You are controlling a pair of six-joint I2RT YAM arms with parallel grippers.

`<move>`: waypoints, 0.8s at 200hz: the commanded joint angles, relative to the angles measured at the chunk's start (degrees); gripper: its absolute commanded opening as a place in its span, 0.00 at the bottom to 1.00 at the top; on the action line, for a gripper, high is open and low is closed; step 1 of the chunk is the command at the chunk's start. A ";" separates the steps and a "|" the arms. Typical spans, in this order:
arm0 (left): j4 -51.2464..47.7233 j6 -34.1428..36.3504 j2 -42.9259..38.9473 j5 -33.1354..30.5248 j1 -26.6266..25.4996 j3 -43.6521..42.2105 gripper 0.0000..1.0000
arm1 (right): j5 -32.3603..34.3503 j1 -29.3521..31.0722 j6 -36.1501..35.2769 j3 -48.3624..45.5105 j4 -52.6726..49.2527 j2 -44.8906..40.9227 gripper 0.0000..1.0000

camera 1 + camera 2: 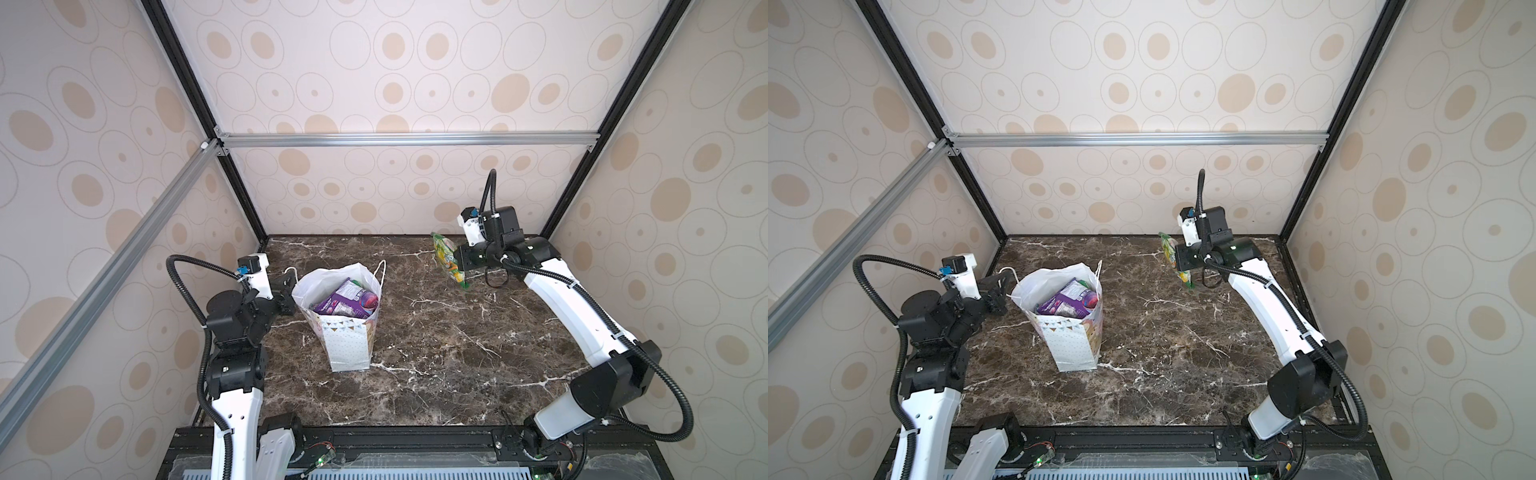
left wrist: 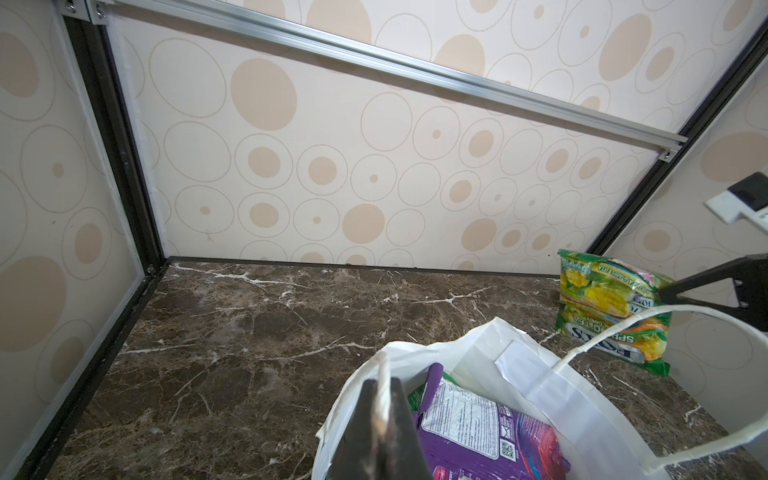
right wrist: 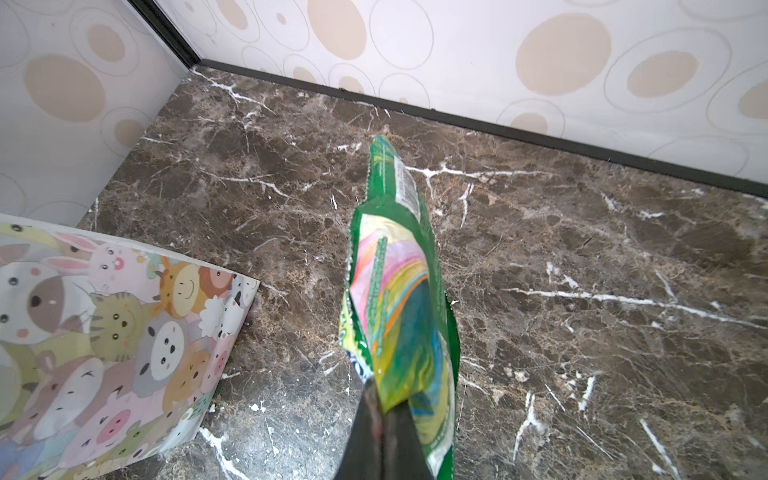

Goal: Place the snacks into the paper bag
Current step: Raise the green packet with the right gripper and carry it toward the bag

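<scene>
**Right gripper** (image 1: 458, 261) is closed on one side edge of a green packet (image 1: 448, 257). The packet's long axis is roughly upright, and it appears lifted clear of the marble tabletop (image 1: 436, 353). In the right wrist view the packet (image 3: 395, 291) runs straight out ahead of the jaws.

**Paper bag** (image 1: 349, 345) stands well apart from this gripper — across the table toward the left arm's side and somewhat nearer the robot's base. Its mouth opens upward, with purple packets (image 1: 349, 297) showing inside.

**Left gripper** (image 2: 382, 401), the nearer of the two to the bag, is pinched shut on a white cord handle (image 2: 384, 365) just beside the rim.

**Likely next move:** carry the packet sideways to above the mouth, then lower it end-first.

**Packet:** glossy and crinkled — green with yellow fruit print.
</scene>
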 commanded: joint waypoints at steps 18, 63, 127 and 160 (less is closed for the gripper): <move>1.09 -0.26 -0.87 1.21 0.44 0.66 0.00 | 1.68 2.64 -1.46 6.19 -1.78 -1.67 0.00; 1.11 -0.33 -0.96 1.32 0.44 0.52 0.00 | 3.43 6.47 -2.85 13.43 -4.58 -0.54 0.00; 1.11 -0.37 -0.96 1.49 0.50 0.52 0.00 | 5.33 11.28 -3.99 21.60 -6.04 1.37 0.00; 1.11 -0.41 -1.00 1.58 0.51 0.50 0.00 | 5.59 13.93 -4.66 26.40 -6.70 3.39 0.00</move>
